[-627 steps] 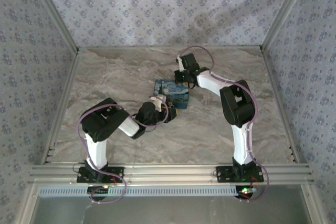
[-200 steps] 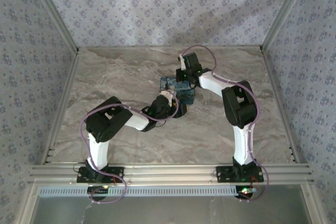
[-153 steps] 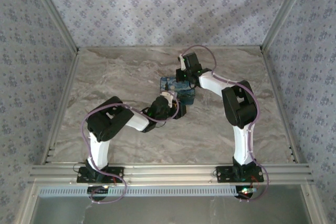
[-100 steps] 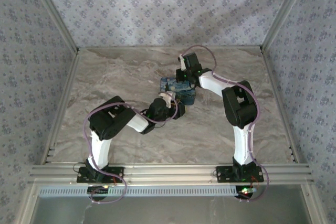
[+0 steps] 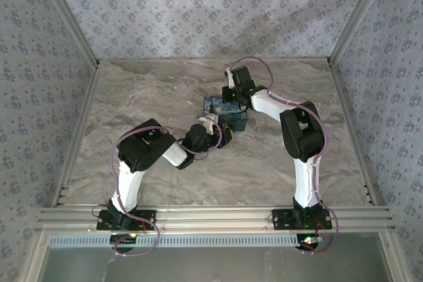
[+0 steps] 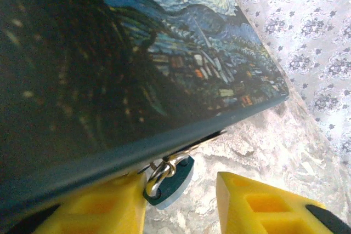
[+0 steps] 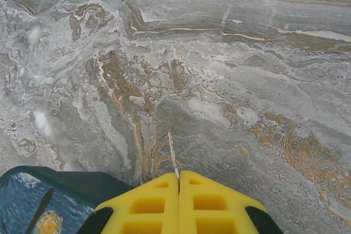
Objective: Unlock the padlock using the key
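Note:
A box point(image 5: 225, 111) painted with a blue starry night scene lies mid-table. In the left wrist view its front edge point(image 6: 164, 135) fills the upper left. A small dark teal padlock point(image 6: 174, 183) hangs from the clasp there by its metal shackle point(image 6: 159, 171). My left gripper point(image 6: 181, 204) is open, its yellow fingers point(image 6: 263, 204) on either side of the padlock, the left one touching it. My right gripper point(image 7: 179, 182) is shut on the key, whose thin blade point(image 7: 171, 154) sticks out over the marble beyond the box's corner point(image 7: 49, 190). In the top view the left gripper point(image 5: 221, 135) is at the box's near edge and the right gripper point(image 5: 229, 94) at its far edge.
The marble tabletop point(image 5: 158, 90) is walled by patterned panels on three sides, with metal rails point(image 5: 211, 216) along the near edge. Both arms reach toward the middle and meet over the box.
The box has slid to the right since the earliest frame. Over the last second the left arm's elbow swung right and farther in, while its gripper stayed at the box's near edge. The right arm barely moved.

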`<state>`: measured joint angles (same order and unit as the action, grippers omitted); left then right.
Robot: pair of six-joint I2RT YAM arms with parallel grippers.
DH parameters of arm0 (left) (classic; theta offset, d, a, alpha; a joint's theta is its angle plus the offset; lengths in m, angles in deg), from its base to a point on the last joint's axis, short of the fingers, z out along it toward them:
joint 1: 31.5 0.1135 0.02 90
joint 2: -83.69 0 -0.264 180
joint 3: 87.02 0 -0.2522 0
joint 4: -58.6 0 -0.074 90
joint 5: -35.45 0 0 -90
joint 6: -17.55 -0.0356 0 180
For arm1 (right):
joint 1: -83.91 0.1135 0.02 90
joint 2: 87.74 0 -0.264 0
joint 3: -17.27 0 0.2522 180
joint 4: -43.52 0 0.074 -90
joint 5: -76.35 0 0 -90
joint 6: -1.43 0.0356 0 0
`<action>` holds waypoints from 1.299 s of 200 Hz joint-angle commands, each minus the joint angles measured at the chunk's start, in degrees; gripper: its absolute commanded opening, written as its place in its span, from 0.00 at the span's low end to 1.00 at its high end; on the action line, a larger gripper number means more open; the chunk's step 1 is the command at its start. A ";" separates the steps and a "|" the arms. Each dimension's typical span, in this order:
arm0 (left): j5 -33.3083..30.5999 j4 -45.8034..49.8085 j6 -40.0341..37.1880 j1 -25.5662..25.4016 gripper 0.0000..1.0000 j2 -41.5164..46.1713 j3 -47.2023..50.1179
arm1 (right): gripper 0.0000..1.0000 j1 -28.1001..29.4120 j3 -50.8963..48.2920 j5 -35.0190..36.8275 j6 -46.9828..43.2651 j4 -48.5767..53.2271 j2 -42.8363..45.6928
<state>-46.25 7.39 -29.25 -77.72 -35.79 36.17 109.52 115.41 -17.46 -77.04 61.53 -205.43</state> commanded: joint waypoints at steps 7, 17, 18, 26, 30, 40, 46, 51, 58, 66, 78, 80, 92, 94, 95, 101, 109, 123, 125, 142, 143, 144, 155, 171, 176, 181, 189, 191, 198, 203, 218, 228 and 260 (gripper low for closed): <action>2.68 6.60 1.37 0.70 0.43 -4.02 0.07 | 0.00 -0.23 -0.90 -0.54 0.42 2.44 1.77; 4.93 4.81 1.44 0.84 0.44 -4.60 -0.20 | 0.00 -0.22 -0.88 -0.56 0.38 2.34 1.73; 5.18 4.79 1.44 0.90 0.44 -4.65 -0.24 | 0.00 -0.25 -0.88 -0.57 0.40 2.34 1.70; 7.40 4.97 1.58 1.06 0.47 -5.01 -0.94 | 0.00 -0.25 -0.86 -0.60 0.42 2.33 1.60; 8.45 5.29 1.82 1.09 0.49 -5.06 -1.40 | 0.00 -0.26 -0.87 -0.71 0.45 2.31 1.63; 10.90 6.64 1.80 1.03 0.52 -4.85 -2.22 | 0.00 -0.34 -0.88 -0.62 0.50 2.22 1.54; 12.04 8.16 1.58 0.96 0.53 -4.50 -2.82 | 0.00 -0.37 -0.92 -0.67 0.51 2.16 1.50; 12.62 9.91 1.27 1.03 0.54 -4.05 -3.18 | 0.00 -0.38 -0.97 -0.62 0.51 2.08 1.50; 13.19 12.13 0.56 0.98 0.55 -3.31 -3.69 | 0.00 -0.34 -1.10 -0.62 0.58 1.95 1.50; 14.02 15.63 -0.18 0.99 0.57 -2.64 -4.75 | 0.00 -0.43 -1.17 -0.64 0.66 1.87 1.43; 14.79 18.86 -1.30 0.90 0.58 -1.82 -5.66 | 0.00 -0.41 -1.45 -0.67 0.81 1.56 1.51; 14.83 18.99 -1.33 0.92 0.59 -1.72 -5.71 | 0.00 -0.41 -1.48 -0.62 0.78 1.49 1.55; 14.68 21.72 -1.47 1.00 0.60 -1.42 -6.74 | 0.00 -0.43 -1.63 -0.73 0.95 1.36 1.59; 14.54 22.21 -1.57 0.96 0.60 -1.38 -6.91 | 0.00 -0.42 -1.62 -0.68 0.91 1.33 1.59; 14.42 22.41 -1.55 1.00 0.60 -1.37 -6.98 | 0.00 -0.40 -1.65 -0.72 0.93 1.26 1.63; 13.70 23.95 -1.54 0.96 0.62 -1.37 -7.36 | 0.00 -0.41 -1.74 -0.75 0.91 1.23 1.67; 12.81 25.02 -1.41 0.99 0.62 -1.41 -7.66 | 0.00 -0.43 -1.84 -0.71 0.95 1.17 1.76; 10.25 24.29 -0.42 1.10 0.63 -1.61 -6.81 | 0.00 -0.49 -2.00 -0.68 0.82 1.23 1.89; 9.86 23.80 -0.12 1.12 0.63 -1.63 -6.57 | 0.00 -0.50 -1.98 -0.67 0.85 1.23 1.97; 7.27 20.43 1.74 1.18 0.63 -1.87 -4.92 | 0.00 -0.49 -2.28 -0.70 0.74 1.13 2.19; 7.18 20.33 1.77 1.16 0.62 -1.88 -4.84 | 0.00 -0.52 -2.29 -0.64 0.76 1.17 2.19; 7.00 20.15 1.78 1.14 0.62 -1.89 -4.81 | 0.00 -0.54 -2.29 -0.65 0.72 1.14 2.20; 5.96 18.92 1.88 1.13 0.59 -2.02 -4.27 | 0.00 -0.59 -2.44 -0.65 0.75 1.15 2.37; 4.78 16.98 2.30 1.19 0.53 -2.33 -3.57 | 0.00 -0.61 -2.45 -0.75 0.78 1.14 2.38; 4.33 16.64 2.49 1.18 0.51 -2.34 -3.32 | 0.00 -0.62 -2.39 -0.78 0.78 1.19 2.44; 4.17 16.06 2.57 1.27 0.49 -2.39 -3.08 | 0.00 -0.61 -2.41 -0.82 0.73 1.16 2.51; 4.14 15.14 2.81 1.23 0.47 -2.58 -2.71 | 0.00 -0.63 -2.49 -0.68 0.77 1.16 2.55; 4.11 15.07 2.91 1.22 0.46 -2.59 -2.67 | 0.00 -0.62 -2.58 -0.69 0.75 1.12 2.55; 4.13 14.84 3.09 1.35 0.46 -2.58 -2.38 | 0.00 -0.64 -2.64 -0.67 0.71 1.09 2.60; 4.09 14.38 3.26 1.35 0.45 -2.60 -2.04 | 0.00 -0.66 -2.68 -0.69 0.75 1.05 2.60; 4.17 12.82 3.80 1.67 0.41 -2.52 -0.79 | 0.00 -0.74 -2.80 -0.67 0.80 0.96 2.55; 4.42 12.05 3.90 1.85 0.37 -2.36 -0.17 | 0.00 -0.74 -2.96 -0.69 0.86 0.80 2.55; 5.94 11.98 3.78 2.17 0.29 -2.89 -0.12 | 0.00 -0.80 -3.12 -0.65 1.04 0.59 2.55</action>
<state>-40.42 12.07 -26.26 -76.08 -35.61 34.18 108.75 113.42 -17.48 -77.02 59.89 -204.23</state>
